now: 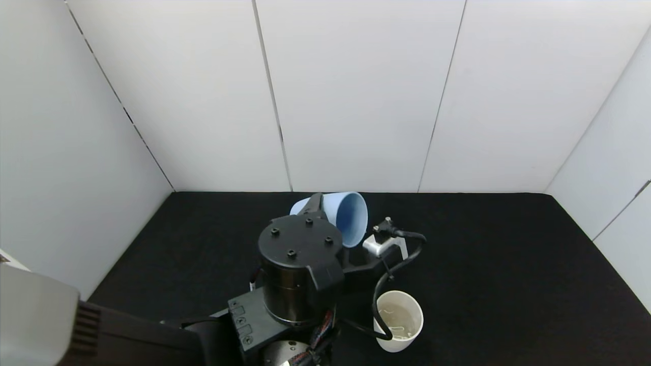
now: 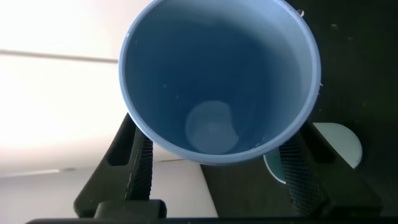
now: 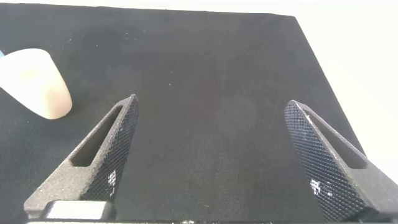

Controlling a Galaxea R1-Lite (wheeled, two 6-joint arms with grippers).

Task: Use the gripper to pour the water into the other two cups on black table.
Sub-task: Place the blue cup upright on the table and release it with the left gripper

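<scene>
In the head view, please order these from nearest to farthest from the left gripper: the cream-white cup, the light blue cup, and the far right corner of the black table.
1. light blue cup: held tilted in the left gripper, near the table's back edge.
2. cream-white cup: upright, nearer the robot and to the right.
3. far right corner of the black table: farthest, by the wall.

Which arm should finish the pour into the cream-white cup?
Left. The left gripper holds the tipped blue cup above the table. The right gripper hangs open over bare black table.
</scene>
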